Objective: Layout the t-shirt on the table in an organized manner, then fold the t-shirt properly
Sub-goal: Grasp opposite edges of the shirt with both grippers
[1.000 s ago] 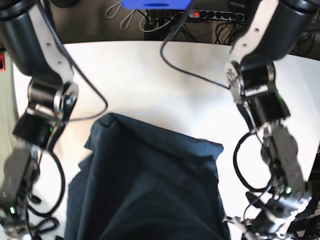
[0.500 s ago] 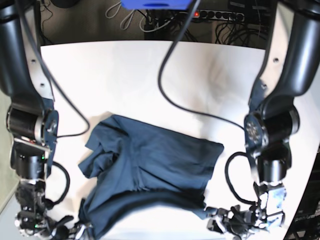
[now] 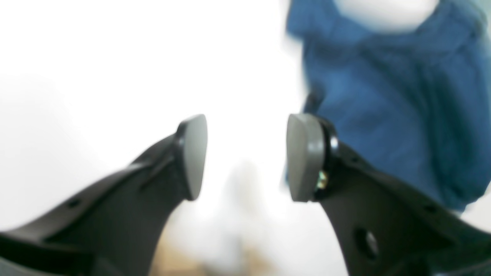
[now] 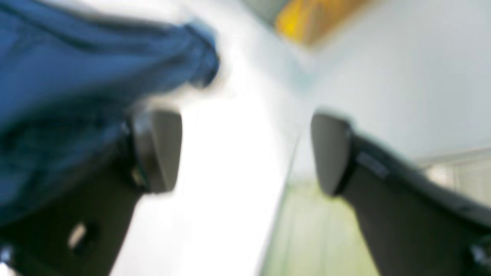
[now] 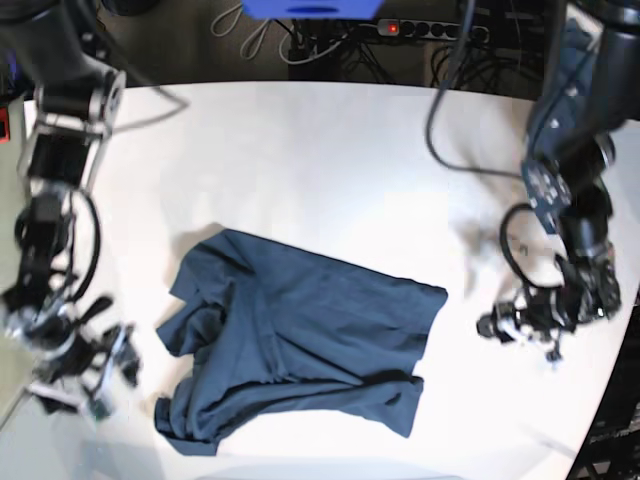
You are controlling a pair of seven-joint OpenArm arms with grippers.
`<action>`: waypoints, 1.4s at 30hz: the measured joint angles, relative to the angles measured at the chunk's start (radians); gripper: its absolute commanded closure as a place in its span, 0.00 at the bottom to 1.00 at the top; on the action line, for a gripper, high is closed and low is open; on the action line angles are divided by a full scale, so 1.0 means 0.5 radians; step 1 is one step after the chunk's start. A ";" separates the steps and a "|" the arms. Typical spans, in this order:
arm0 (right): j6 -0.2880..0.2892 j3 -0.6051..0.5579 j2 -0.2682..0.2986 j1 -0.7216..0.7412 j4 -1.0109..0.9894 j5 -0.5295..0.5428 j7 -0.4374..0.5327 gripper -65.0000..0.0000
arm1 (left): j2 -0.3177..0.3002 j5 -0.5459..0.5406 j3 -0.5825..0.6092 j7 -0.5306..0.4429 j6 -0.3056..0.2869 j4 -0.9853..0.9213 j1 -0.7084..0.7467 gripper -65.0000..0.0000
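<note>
1. Lies crumpled on the tabletop (image 5: 330, 150): t-shirt (image 5: 300, 340), near edge rolled over, one side bunched.
2. Spread apart and empty: left hand (image 3: 245, 157), right hand (image 4: 245, 153), each beside the cloth.
3. Likely left: smoothing flat, then every fold.

far half of table (image 5: 330, 150): bare, open to pass
middle: rumpled t-shirt (image 5: 300, 340) in the way
shirt's sides: bare strips, right gripper (image 5: 90, 375) and left gripper (image 5: 520, 322) there
</note>
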 measured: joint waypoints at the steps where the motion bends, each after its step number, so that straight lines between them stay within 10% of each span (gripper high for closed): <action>1: 0.016 -0.012 -0.017 -0.113 0.108 0.011 -0.010 0.19 | 0.037 -0.054 0.011 -0.008 -0.008 0.142 0.105 0.50; 8: 0.014 0.111 -0.175 -0.555 0.385 0.027 0.019 0.19 | 0.211 -0.126 0.272 -0.063 -0.004 0.880 0.620 0.50; 23: 0.011 0.176 -0.338 -0.887 0.394 0.025 0.037 0.19 | 0.259 -0.136 0.497 -0.235 0.210 0.946 0.771 0.50; 39: 0.011 0.178 -0.347 -0.955 0.396 0.018 0.013 0.19 | 0.307 0.002 0.493 -0.993 0.206 0.066 0.410 0.51; 42: 0.012 0.178 -0.347 -0.951 0.397 0.017 0.012 0.19 | 0.307 0.027 0.493 -1.015 0.208 0.041 0.401 0.67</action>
